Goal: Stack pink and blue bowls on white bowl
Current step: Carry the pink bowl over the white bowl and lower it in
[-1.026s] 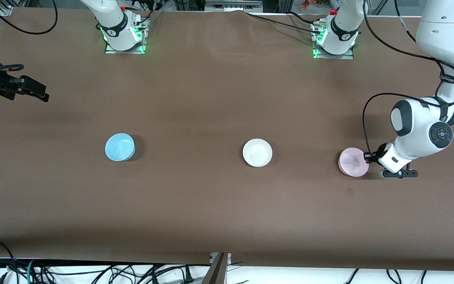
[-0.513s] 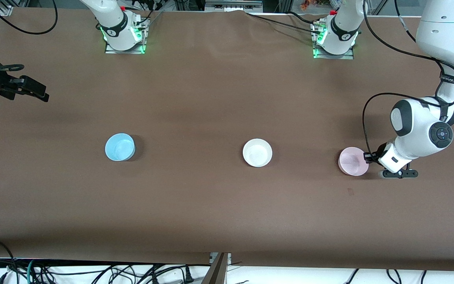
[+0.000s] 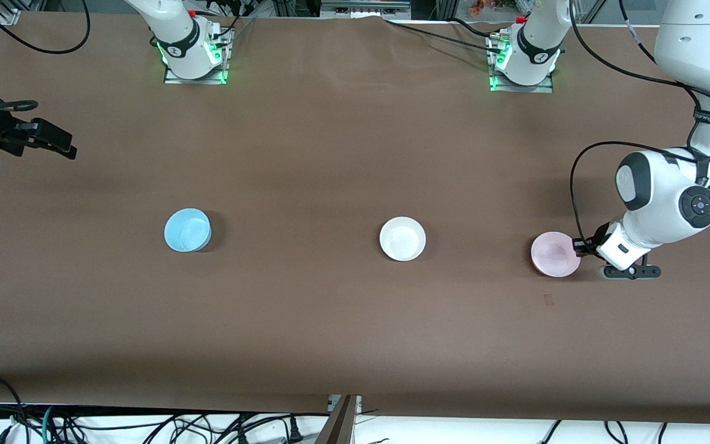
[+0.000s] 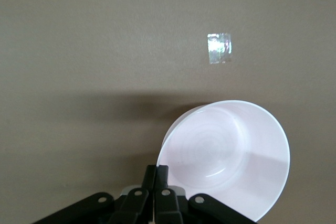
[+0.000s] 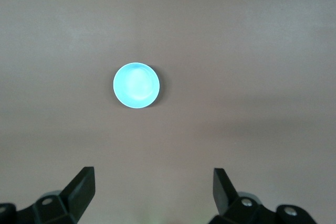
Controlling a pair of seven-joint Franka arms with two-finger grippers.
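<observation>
The left pincer (image 3: 577, 246) is pinching just the rim of the pink bowl (image 3: 554, 253), toward the left arm's end of the desk (image 3: 355, 320) from the white bowl (image 3: 402, 238). With a grip that thin, I'd worry it tilts or slips out on the way over. The right pincer (image 5: 152, 192) waits spread wide, well off from the white bowl, and the blue bowl (image 3: 187, 229) sits toward the right arm's end.

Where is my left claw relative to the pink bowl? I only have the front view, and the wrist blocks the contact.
Observer: The left claw is shut on the pink bowl, pinching its rim at the edge.
Operator: Is the bowl sitting flat?
Observer: No, in the left wrist view it is tilted, its open side turned toward the camera.
Operator: Anything near it that I might miss?
Observer: A small shiny patch of tape lies on the table close by.
Operator: And the right claw?
Observer: The right claw is open, waiting high with the blue bowl in its sights.
</observation>
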